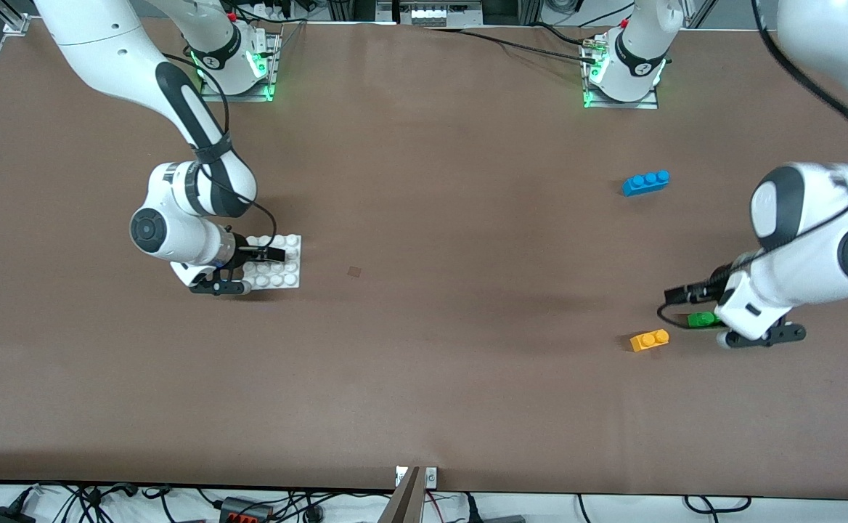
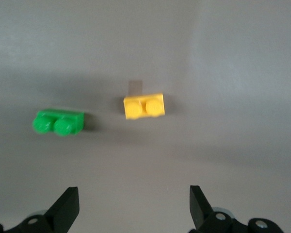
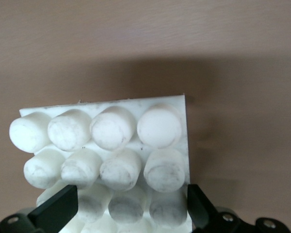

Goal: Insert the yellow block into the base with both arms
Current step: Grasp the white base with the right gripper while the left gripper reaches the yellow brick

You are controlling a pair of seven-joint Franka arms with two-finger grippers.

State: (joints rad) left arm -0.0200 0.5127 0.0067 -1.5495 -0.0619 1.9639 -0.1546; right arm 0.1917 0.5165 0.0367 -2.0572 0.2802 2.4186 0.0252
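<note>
Right pincer (image 3: 128, 206) spread over base (image 3: 177, 104), lower studs hidden.

No readable text, labels or numbers anywhere.

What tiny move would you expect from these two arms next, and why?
Probably the left tool lowers onto the small yellow plastic brick: it hangs open above it, the brick untouched. The right tool, open, already straddles the white studded plate.
</note>
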